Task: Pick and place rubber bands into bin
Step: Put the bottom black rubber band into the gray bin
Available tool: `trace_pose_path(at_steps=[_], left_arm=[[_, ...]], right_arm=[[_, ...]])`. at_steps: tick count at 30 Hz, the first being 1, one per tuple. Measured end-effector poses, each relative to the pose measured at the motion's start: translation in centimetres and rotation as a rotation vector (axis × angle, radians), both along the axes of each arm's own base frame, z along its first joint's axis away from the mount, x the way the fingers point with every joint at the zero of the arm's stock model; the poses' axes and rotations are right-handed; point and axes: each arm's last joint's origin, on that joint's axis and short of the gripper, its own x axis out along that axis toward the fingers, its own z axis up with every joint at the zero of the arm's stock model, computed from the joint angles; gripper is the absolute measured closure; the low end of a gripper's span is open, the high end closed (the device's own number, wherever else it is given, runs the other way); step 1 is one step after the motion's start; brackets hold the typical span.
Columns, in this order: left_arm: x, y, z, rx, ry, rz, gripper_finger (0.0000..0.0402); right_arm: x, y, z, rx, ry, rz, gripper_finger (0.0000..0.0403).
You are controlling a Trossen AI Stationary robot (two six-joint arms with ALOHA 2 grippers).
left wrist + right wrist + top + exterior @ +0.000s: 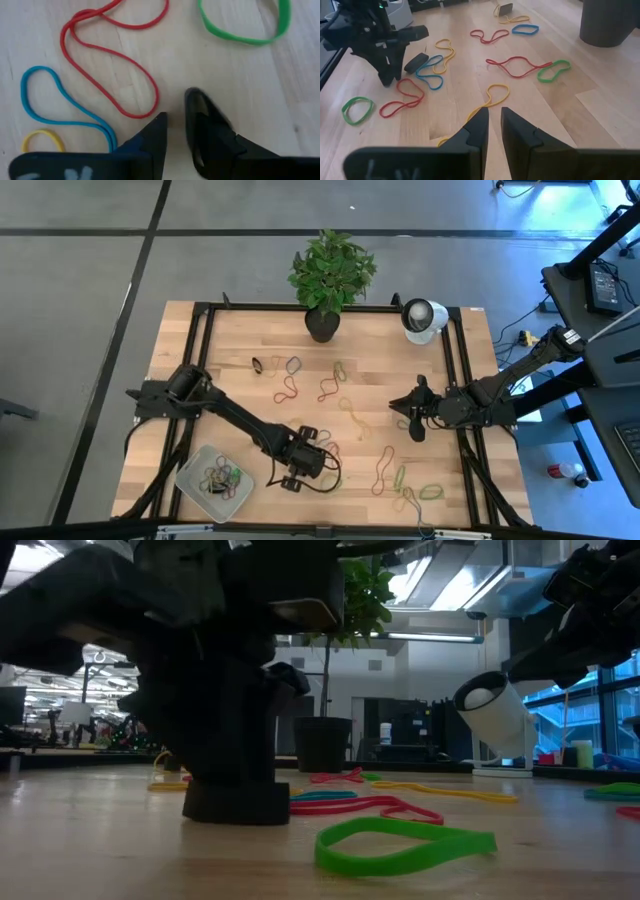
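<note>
Rubber bands lie scattered over the wooden table, with a few already in the bin near the left front corner. Just beside that bin, the left gripper points down at a black band beside a red band, fingers slightly parted with part of the black band between them, probably lining up a pick. Well apart, the right gripper hovers nearly closed, empty and waiting.
</note>
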Motion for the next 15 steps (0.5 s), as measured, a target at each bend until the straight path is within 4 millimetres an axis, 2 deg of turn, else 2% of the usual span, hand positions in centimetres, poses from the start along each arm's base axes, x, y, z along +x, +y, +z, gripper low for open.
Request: trace_pose_path(at_steps=[6, 11, 15], left_arm=[[-0.3, -0.3, 0.6, -0.002, 0.013, -0.005, 0.0391], [-0.9, -1.5, 3.8, -0.005, 0.076, 0.002, 0.0398], [-2.1, -1.9, 7.0, -0.012, 0.150, 0.139, 0.0398]], right_arm=[[0.0, 0.0, 0.0, 0.000, 0.001, 0.000, 0.0348], [0.0, 0.0, 0.0, -0.002, 0.002, 0.001, 0.0348], [0.0, 0.0, 0.0, -0.004, 0.005, 0.001, 0.0348]])
